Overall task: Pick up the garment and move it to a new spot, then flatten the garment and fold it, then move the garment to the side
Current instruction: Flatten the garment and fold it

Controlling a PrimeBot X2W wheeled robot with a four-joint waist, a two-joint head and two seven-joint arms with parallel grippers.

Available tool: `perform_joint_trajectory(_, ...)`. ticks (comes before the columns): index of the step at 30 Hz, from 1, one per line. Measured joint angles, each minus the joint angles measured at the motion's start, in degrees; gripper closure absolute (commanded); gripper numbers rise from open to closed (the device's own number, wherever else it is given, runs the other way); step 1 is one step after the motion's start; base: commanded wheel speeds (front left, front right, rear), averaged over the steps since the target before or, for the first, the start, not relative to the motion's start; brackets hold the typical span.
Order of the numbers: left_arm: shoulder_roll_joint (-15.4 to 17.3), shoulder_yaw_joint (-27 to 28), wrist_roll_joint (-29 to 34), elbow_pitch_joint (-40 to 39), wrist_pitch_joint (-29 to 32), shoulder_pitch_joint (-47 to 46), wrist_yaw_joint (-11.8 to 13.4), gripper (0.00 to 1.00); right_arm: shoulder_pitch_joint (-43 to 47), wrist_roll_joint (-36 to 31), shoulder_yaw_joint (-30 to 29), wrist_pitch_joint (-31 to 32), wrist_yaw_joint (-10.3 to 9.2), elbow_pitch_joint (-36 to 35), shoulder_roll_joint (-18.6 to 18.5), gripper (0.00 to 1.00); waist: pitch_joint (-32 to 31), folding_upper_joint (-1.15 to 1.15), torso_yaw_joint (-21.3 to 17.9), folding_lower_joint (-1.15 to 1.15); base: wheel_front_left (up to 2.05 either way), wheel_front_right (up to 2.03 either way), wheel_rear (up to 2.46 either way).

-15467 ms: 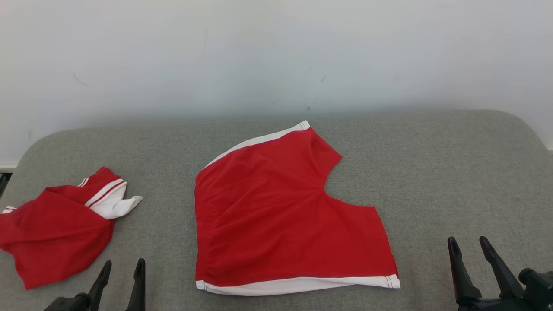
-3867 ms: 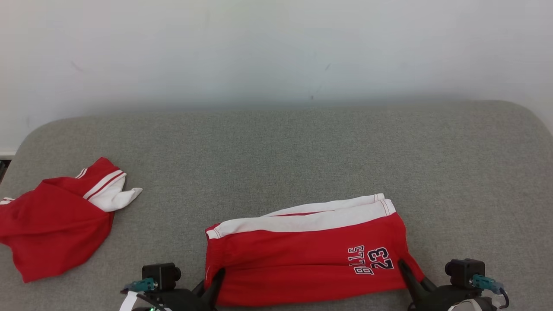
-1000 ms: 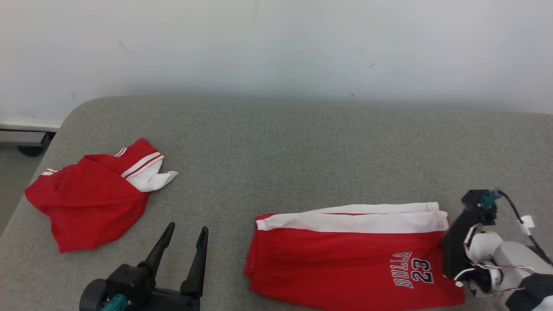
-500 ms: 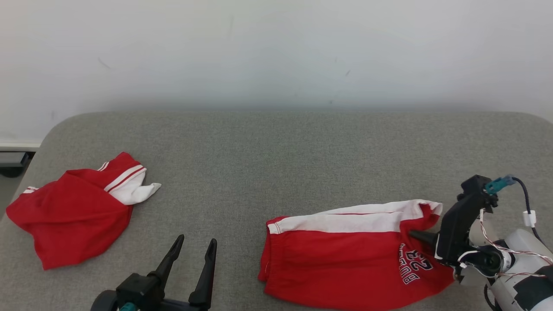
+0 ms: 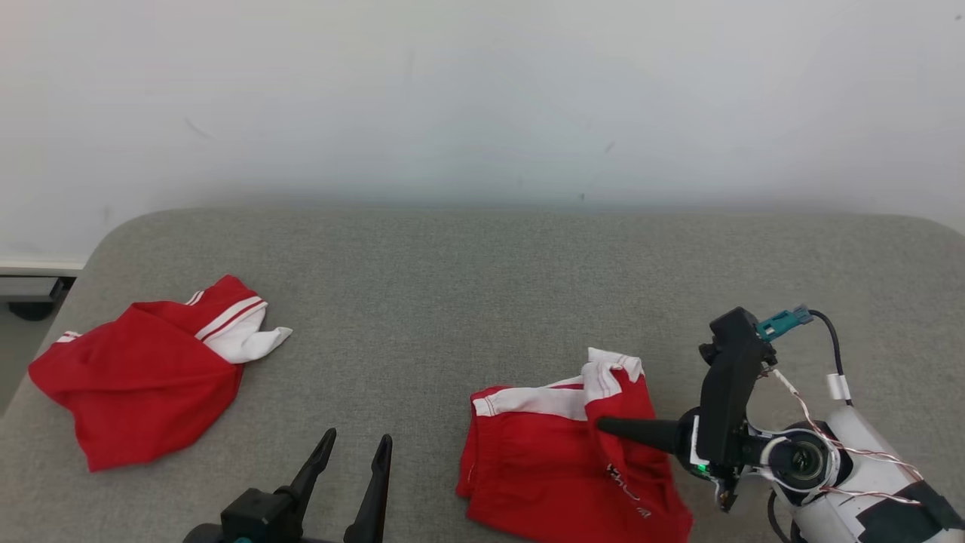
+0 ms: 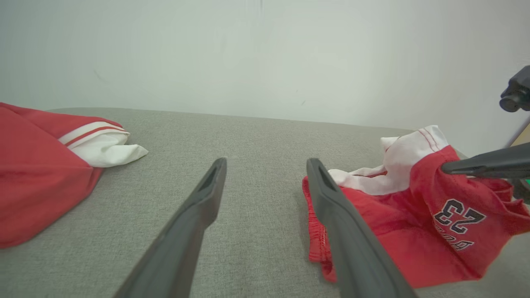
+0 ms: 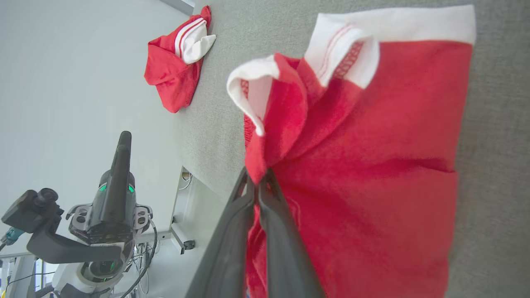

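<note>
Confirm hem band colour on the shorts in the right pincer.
White hem band with thin red stitching, on red shorts. Best in the right wrist view.

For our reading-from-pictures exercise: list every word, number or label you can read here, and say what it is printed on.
"23": on the red shorts, read in the left wrist view.
Under it, a curved word: creased and partly hidden, unreadable.
In the head view, the print: crumpled, unreadable.
The other red garment: no text seen.

The shorts (image 5: 535, 460) are soft matt cloth, the upholstery (image 5: 482, 286) coarse grey weave.
</note>
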Motion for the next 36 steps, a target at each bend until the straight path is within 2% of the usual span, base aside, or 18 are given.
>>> perform_joint_trajectory(4,-0.02,-0.03,0.0,0.05,0.26,-0.02,0.0,0.0,0.55,0.44,-0.09,0.42,-0.98,-2.63,0.96,1.0,0.01,0.0,0.91,0.0,0.0,0.0,0.0)
perform_joint_trajectory(11,-0.14,0.04,-0.01,0.08,0.33,-0.1,0.0,0.0,0.58,-0.09,0.27,0.01,-4.65,-4.56,2.56,1.0,0.53,0.0,2.66,0.0,0.0,0.0,0.0)
perform_joint_trajectory(19,-0.79,0.13,-0.1,0.13,0.33,-0.66,0.0,0.0,0.53,-3.93,1.05,-2.23,-8.75,-3.58,2.74,1.0,1.71,0.0,4.53,0.0,0.0,0.0,0.0)
perform_joint_trajectory(28,-1.0,0.53,-0.37,0.59,0.33,-1.58,0.0,0.0,0.0,-4.32,1.41,-3.77,-9.91,-2.7,5.05,1.0,2.92,0.0,6.21,0.0,0.0,0.0,0.0)
perform_joint_trajectory(33,-1.47,0.45,-0.4,1.12,0.32,-2.68,-0.02,0.0,-0.78,-4.7,1.3,-4.55,-10.43,-2.09,5.04,1.0,3.16,0.0,6.89,0.0,0.0,0.0,0.0)
perform_joint_trajectory(34,-1.47,0.45,-0.43,1.25,0.32,-2.66,-0.02,0.0,-0.79,-4.74,1.16,-4.94,-10.43,-1.92,5.15,0.96,3.2,0.0,6.97,0.0,0.0,0.0,0.0)
perform_joint_trajectory(35,-1.46,0.46,-0.43,1.47,0.32,-2.66,-0.02,0.0,-0.79,-4.72,1.05,-5.11,-10.43,-1.81,5.33,0.89,3.22,0.0,7.03,0.01,0.0,0.0,0.0)
perform_joint_trajectory(36,-1.48,0.46,-0.44,1.59,0.32,-2.66,-0.02,0.0,-0.79,-4.69,0.99,-5.15,-10.43,-1.71,5.45,1.0,3.23,0.0,7.08,0.0,0.0,0.0,0.0)
